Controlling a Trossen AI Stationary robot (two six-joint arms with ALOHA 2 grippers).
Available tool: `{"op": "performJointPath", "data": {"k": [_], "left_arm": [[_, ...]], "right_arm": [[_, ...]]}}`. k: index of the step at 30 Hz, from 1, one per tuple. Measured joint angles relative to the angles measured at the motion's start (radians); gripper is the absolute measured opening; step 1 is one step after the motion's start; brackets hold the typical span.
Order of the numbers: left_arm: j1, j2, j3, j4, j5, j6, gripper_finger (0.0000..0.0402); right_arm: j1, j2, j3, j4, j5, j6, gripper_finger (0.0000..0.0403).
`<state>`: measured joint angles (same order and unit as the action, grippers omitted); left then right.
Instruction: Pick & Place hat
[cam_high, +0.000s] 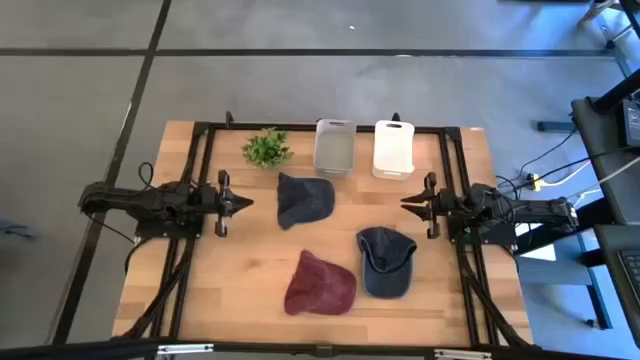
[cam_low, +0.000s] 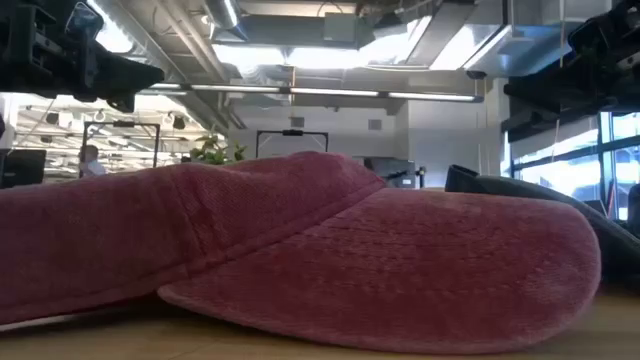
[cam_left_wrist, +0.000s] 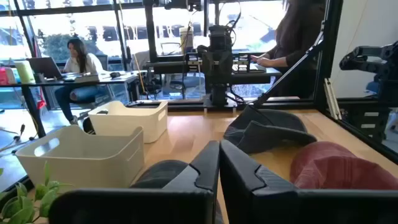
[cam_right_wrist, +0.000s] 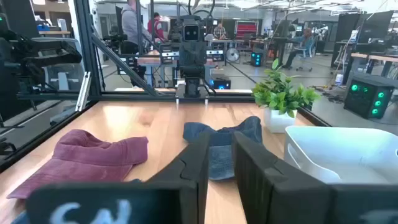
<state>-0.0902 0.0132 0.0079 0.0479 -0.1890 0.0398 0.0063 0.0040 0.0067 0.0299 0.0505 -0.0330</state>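
Lying on the bench (cam_high: 240, 290) are 3 hats; the blue hat (cam_high: 303, 199) sits just ahead of the left gripper (cam_high: 243, 202), jaws clenched; right gripper (cam_high: 408, 203) slightly open.

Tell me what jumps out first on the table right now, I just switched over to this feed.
Three soft caps lie on the wooden table: a red corduroy cap at the near edge, a dark navy cap to its right, and a blue denim cap near the middle. Behind them stand a grey plastic bin, a white plastic bin and a small green potted plant. The left gripper and right gripper wait at the sides, holding nothing.
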Motion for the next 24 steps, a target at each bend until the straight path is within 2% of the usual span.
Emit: {"op": "performJointPath", "data": {"k": [24], "left_arm": [[0.000, 0.000, 0.000, 0.000, 0.000, 0.000, 0.0012]], "right_arm": [[0.000, 0.000, 0.000, 0.000, 0.000, 0.002, 0.0071]]}}
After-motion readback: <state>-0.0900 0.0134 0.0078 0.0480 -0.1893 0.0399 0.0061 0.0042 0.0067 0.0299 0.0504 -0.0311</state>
